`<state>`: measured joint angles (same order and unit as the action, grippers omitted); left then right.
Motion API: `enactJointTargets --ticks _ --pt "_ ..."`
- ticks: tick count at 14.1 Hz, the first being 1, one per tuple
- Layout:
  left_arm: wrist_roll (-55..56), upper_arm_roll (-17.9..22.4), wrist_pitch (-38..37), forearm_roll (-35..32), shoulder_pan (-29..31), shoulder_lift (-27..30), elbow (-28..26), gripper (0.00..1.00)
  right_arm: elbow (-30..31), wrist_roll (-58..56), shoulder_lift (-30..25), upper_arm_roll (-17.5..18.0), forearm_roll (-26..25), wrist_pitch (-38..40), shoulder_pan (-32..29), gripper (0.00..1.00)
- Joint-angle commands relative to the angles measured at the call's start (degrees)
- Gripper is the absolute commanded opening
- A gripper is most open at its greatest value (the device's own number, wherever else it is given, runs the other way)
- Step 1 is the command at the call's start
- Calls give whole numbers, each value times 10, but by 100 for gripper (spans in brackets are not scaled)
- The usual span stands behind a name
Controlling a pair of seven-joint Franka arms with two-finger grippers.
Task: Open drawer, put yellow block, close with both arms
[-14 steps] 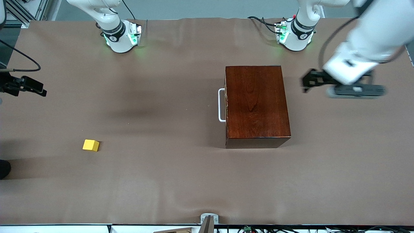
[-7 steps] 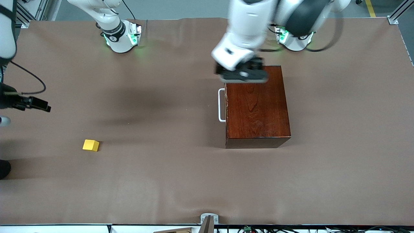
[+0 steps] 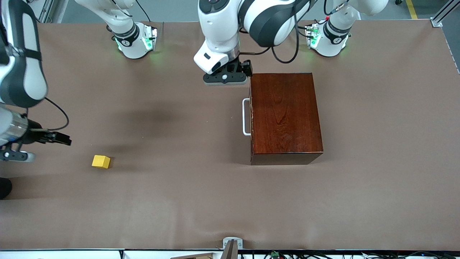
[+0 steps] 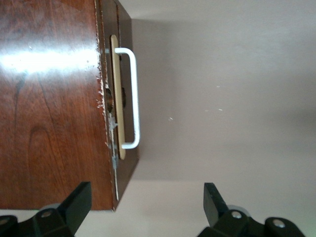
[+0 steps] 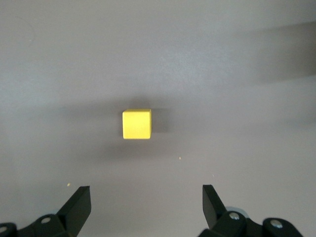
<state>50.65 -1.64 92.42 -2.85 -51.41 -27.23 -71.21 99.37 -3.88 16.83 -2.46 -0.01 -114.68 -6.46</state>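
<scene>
Brown table (image 3: 201, 201) — shut drawer (image 3: 251, 115), handle (image 3: 245, 117) toward right arm's end; both grippers' jaws spread, empty.

Left gripper (image 4: 144, 205) with jaws spread wide, above the corner of the dark wooden box (image 4: 52, 103). Drawer (image 4: 116, 98) closed, its white handle (image 4: 132, 96) projecting over the bare tabletop (image 4: 232, 98).
</scene>
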Motion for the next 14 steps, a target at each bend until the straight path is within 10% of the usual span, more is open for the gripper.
enactJointTargets --ticks 1,14 --pt "0 9 -15 -42 -26 -39 19 100 7 -7 30 6 7 -43 -7 100" --pt "-6 26 40 -72 -21 -126 18 100 7 -6 158 9 6 -171 2 100"
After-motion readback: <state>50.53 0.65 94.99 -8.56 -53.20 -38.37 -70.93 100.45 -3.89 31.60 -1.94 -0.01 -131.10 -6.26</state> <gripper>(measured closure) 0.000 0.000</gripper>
